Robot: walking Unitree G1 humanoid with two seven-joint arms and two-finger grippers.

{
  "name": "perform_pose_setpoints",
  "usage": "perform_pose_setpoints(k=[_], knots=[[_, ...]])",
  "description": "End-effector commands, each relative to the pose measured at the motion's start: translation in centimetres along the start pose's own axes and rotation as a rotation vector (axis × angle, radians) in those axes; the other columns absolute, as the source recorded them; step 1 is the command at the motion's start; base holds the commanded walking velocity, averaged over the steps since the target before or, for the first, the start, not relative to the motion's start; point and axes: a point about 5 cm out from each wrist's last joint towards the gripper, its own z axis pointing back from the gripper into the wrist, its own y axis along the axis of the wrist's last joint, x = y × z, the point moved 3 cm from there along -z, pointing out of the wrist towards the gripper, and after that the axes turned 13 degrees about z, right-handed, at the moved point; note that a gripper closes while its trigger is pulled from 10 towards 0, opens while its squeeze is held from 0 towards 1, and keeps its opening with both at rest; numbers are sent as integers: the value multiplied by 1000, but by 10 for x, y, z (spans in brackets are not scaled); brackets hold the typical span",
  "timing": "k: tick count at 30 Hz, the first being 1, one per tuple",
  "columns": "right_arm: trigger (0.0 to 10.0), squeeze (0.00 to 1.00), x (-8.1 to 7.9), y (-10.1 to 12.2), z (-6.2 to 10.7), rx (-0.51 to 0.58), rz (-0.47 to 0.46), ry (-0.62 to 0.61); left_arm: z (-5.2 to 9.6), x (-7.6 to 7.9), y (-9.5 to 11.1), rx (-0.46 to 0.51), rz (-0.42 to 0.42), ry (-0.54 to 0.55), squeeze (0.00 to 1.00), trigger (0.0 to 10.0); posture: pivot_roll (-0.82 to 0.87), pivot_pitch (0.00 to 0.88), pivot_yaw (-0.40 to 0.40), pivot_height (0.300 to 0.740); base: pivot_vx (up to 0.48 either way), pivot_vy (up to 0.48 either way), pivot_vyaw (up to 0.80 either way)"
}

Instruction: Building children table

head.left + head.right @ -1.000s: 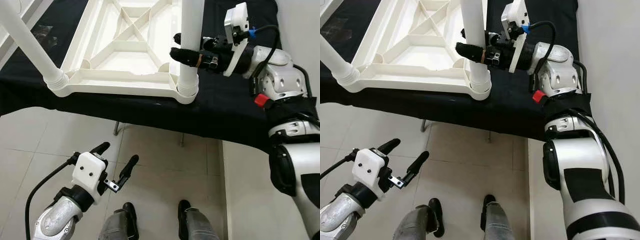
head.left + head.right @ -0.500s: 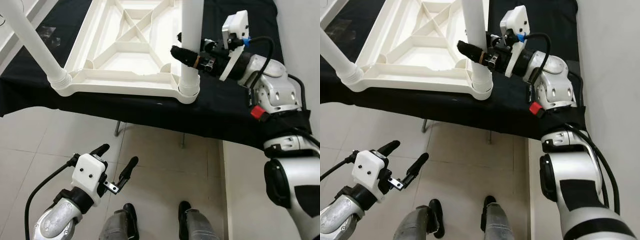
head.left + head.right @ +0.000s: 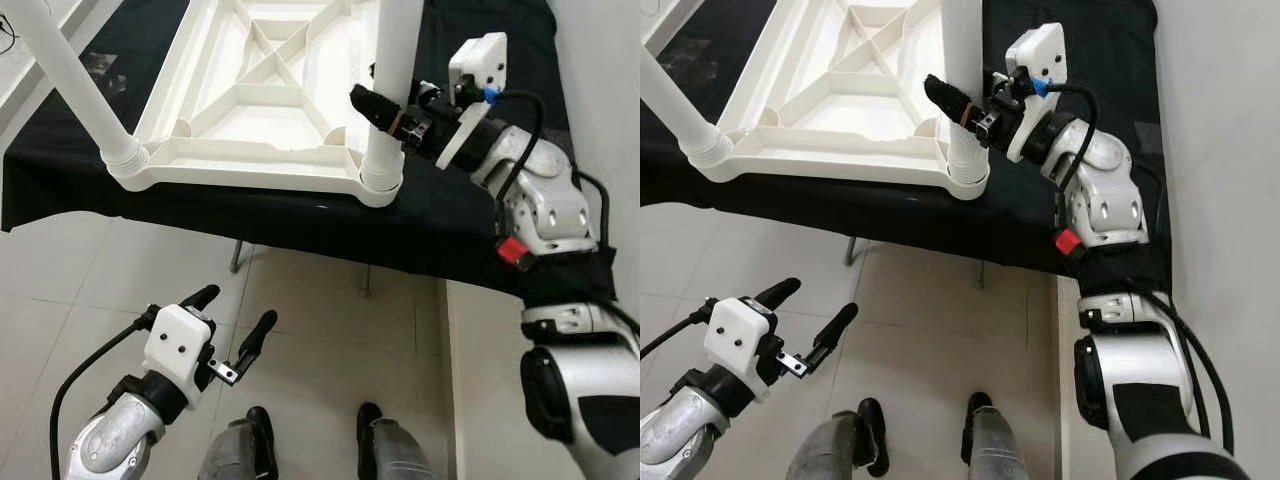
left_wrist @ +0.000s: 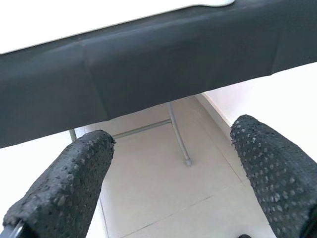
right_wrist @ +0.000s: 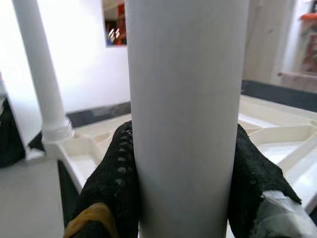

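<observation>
Since a second ago the right gripper point(image 3: 385, 100) has tilted with the table leg point(image 3: 392, 90) it clamps, so the leg now leans a little where it stood straight before. Its jaws are closed on both sides of that white leg, just above the corner socket it sits in. The white table top point(image 3: 250, 90) lies upside down on the black-covered bench point(image 3: 440, 235), near the bench's front edge, ribs facing up. A second leg point(image 3: 75, 85) stands slanted in the near left corner socket. The left gripper point(image 3: 232, 322) hangs over the tiled floor point(image 3: 330, 340) at about bench-top height, in front of the bench edge, its jaws wide apart and holding nothing.
</observation>
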Motion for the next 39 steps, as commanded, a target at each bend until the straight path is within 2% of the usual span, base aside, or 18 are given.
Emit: perform_pose_setpoints(k=[1, 6, 15, 19, 22, 28, 32, 39], knots=[[0, 0, -8, -16, 8, -41, -74, -9, 3, 2, -5, -28, 12, 0, 0, 10000, 48, 376, 4, 740, 0, 0, 0], [0, 0, -13, -14, 11, -17, -83, -12, 2, 1, -5, -28, 11, -1, 0, 10000, 44, 375, 5, 740, 0, 0, 0], [0, 0, -30, -17, 14, -67, -76, -40, 1, 0, -4, -26, 6, 0, 0, 10000, 42, 372, 6, 740, 0, 0, 0], [0, 0, -31, -17, 14, -67, -75, -39, 0, 0, -4, -26, 6, 0, 0, 10000, 42, 372, 6, 740, 0, 0, 0], [0, 0, -37, -13, 11, -65, -24, 0, 0, 0, -5, -26, 7, 0, 0, 10000, 40, 370, 4, 740, 0, 0, 0], [0, 0, -41, -9, 10, -60, 2, 9, 0, 0, -5, -26, 6, 2, 0, 10000, 41, 370, 3, 740, 0, 0, 0], [0, 0, -43, -10, 8, -100, 50, -28, 0, -1, -7, -28, 5, 5, 0, 10000, 41, 370, 3, 740, 0, 0, 0], [0, 0, -51, -16, 8, -168, 49, -61, 0, -2, -9, -31, 5, 6, 0, 10000, 35, 368, 2, 740, 0, 0, 0]])
